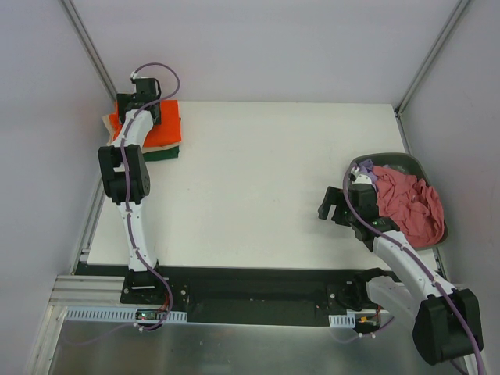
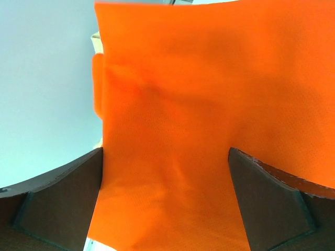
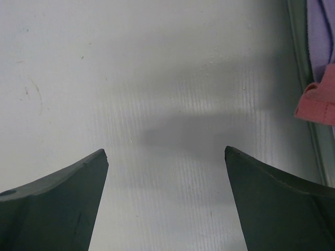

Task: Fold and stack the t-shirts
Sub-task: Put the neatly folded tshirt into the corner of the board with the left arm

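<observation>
Our left gripper (image 2: 165,152) is spread apart over the soft bright orange shirt (image 2: 199,78). Our right gripper (image 3: 166,151), apart too, should gently grab the crumpled pink shirt (image 1: 410,207).

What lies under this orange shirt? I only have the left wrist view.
Observer: A dark green shirt. Its edge shows beneath the orange shirt on the near side, at the far left corner of the table.
Operator: Where's the right tool?
Observer: Open over the table, just left of the basket.
Operator: What's in it?
Observer: A pink shirt and a lilac shirt, both crumpled.
</observation>
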